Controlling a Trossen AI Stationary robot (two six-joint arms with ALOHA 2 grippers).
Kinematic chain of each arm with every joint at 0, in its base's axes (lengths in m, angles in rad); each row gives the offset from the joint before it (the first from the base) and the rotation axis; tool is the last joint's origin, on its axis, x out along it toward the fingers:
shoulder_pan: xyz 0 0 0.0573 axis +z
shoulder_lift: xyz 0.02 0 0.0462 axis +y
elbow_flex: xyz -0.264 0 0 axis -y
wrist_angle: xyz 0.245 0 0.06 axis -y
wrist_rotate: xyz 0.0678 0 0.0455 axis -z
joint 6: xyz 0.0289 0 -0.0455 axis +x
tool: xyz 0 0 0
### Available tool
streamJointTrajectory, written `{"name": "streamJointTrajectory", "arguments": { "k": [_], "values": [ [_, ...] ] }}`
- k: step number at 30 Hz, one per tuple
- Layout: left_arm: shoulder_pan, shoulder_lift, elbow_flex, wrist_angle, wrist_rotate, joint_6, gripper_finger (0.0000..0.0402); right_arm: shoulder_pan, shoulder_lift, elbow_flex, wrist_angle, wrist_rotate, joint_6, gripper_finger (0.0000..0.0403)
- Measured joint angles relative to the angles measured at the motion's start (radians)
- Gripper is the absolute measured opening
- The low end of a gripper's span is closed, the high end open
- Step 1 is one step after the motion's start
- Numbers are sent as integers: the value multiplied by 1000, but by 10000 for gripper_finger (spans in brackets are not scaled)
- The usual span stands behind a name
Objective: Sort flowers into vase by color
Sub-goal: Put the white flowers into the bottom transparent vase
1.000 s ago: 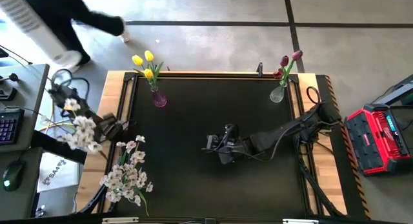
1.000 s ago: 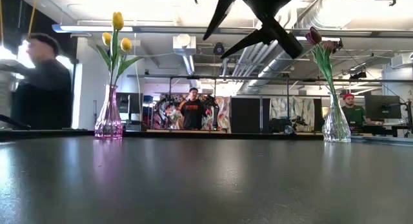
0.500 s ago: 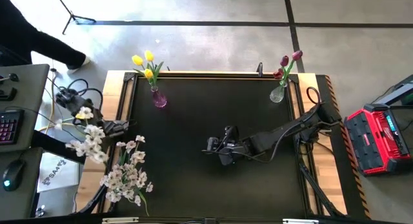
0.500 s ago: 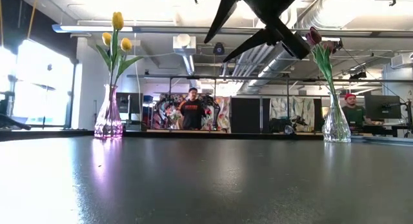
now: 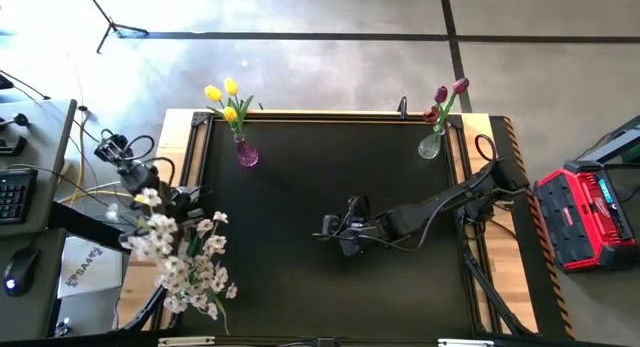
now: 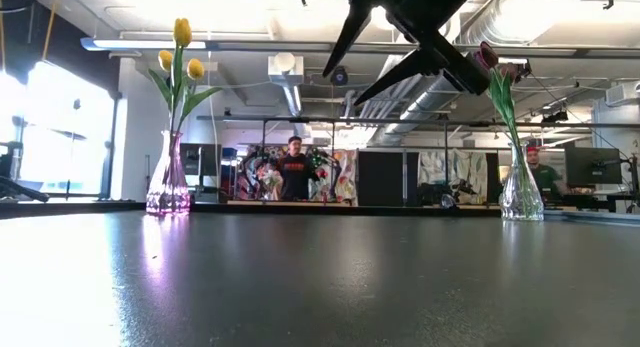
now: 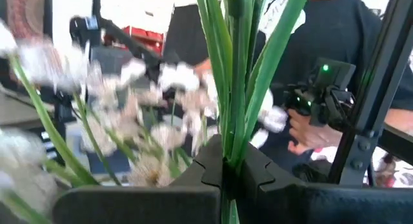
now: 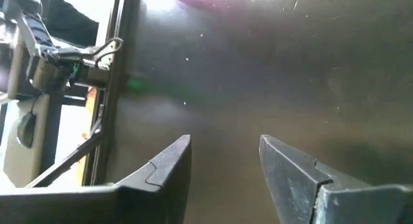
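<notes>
Yellow tulips (image 5: 222, 95) stand in a pink vase (image 5: 246, 154) at the far left of the black table; dark red tulips (image 5: 446, 95) stand in a clear vase (image 5: 431, 144) at the far right. More white blossom sprays (image 5: 197, 272) lie at the near left corner. My left gripper (image 5: 180, 199) is at the table's left edge, shut on a spray of white blossoms (image 5: 150, 227). My right gripper (image 5: 325, 230) hangs open above the middle of the table, holding nothing. My left gripper (image 7: 227, 162) pinches the green stems and leaves (image 7: 231, 140) of the white spray between its two fingers. The stems run on past the fingertips. The blossoms (image 7: 148, 114) spread out beyond, over the table's left edge.
A raised black rim (image 5: 330, 114) frames the table. A keyboard (image 5: 12, 195) and a mouse (image 5: 18, 270) sit on a desk to the left, a red case (image 5: 590, 212) to the right. Cables (image 5: 480, 187) trail along the right arm. People stand in the room beyond.
The held white spray has swung from outside the table's left edge toward the table and its near side, and now sits beside the lying sprays. A person at the far left has walked out of the high view.
</notes>
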Motion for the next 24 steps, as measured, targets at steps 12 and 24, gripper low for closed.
{"name": "streamJointTrajectory", "arguments": {
  "k": [12, 24],
  "values": [
    [-45, 0, -49, 15, -56, -39, 8, -2, -1, 0, -23, -43, 0, 172],
    [-45, 0, -48, -45, -90, -106, 79, -37, -1, 0, -30, -113, -35, 172]
  ]
}}
